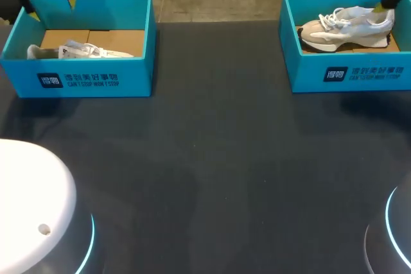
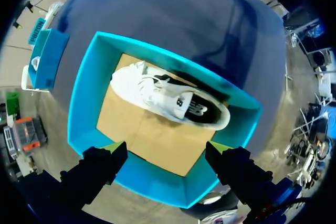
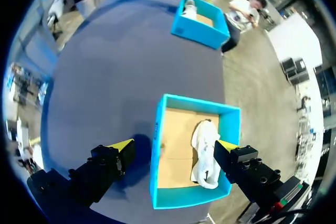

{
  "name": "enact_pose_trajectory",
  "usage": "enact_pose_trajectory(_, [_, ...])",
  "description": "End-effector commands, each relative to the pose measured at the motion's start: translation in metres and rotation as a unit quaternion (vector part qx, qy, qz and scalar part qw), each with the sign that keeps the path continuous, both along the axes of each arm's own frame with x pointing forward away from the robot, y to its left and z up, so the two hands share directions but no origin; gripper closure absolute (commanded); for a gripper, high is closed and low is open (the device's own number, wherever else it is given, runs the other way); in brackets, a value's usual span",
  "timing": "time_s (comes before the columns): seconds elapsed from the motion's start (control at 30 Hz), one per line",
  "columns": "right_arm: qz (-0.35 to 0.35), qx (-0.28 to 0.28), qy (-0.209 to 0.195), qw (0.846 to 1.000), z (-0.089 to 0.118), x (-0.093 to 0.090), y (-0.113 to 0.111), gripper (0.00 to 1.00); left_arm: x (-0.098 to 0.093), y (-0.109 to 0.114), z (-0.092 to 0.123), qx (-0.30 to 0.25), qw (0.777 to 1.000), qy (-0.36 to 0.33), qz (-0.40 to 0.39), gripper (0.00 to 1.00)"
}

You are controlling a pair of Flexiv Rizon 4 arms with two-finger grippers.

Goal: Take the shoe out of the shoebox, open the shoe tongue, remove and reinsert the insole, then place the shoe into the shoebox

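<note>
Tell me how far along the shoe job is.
The job looks done: the left shoe lies in the left box and the right shoe in the right box. In hand: the left gripper and the right gripper hang open above their boxes, holding nothing. No step looks left but drawing the arms back.

Wide stretch of dark table (image 1: 212, 158) lay between two open-topped boxes, left shoebox (image 1: 83, 80) walled all round, left shoe (image 1: 83, 50) along its near wall, bare cardboard floor (image 2: 152, 140) behind, right shoebox (image 1: 347, 74) walled likewise, right shoe (image 1: 347, 27) along one wall, free room beside it.
</note>
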State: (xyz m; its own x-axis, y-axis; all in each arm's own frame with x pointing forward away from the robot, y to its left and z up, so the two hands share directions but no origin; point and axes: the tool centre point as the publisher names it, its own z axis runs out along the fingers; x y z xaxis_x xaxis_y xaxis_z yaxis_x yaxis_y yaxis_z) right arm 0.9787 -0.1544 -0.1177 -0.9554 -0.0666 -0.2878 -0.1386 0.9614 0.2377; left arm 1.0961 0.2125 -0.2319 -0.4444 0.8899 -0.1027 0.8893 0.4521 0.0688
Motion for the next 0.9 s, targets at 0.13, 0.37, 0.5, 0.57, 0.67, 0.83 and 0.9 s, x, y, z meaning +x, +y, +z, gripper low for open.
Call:
enact_pose_trajectory(0.13, [-0.031,0.005,0.06,0.998,-0.004,0.057,-0.007,0.0,0.004,-0.007,-0.003,-0.01,0.999,-0.02,0.028,0.0])
enact_pose_trajectory(0.37, [-0.112,0.05,0.082,0.989,-0.013,0.078,-0.026,0.0,0.003,-0.01,-0.007,-0.015,0.998,-0.013,0.058,0.0])
enact_pose_trajectory(0.5, [-0.154,0.079,0.086,0.981,-0.019,0.089,-0.039,0.0,0.003,-0.01,-0.007,-0.015,0.998,-0.013,0.058,0.0])
enact_pose_trajectory(0.57, [-0.177,0.082,0.085,0.977,-0.021,0.094,-0.045,0.0,0.003,-0.01,-0.007,-0.015,0.998,-0.013,0.058,0.0])
enact_pose_trajectory(0.67, [-0.203,0.086,0.082,0.972,-0.024,0.101,-0.05,0.0,0.003,-0.01,-0.007,-0.015,0.998,-0.013,0.058,0.0])
enact_pose_trajectory(0.83, [-0.256,0.092,0.084,0.959,-0.034,0.112,-0.063,0.0,0.003,-0.01,-0.007,-0.015,0.998,-0.013,0.058,0.0])
enact_pose_trajectory(0.9, [-0.256,0.092,0.084,0.959,-0.034,0.112,-0.063,0.0,0.003,-0.01,-0.007,-0.015,0.998,-0.013,0.058,0.0])
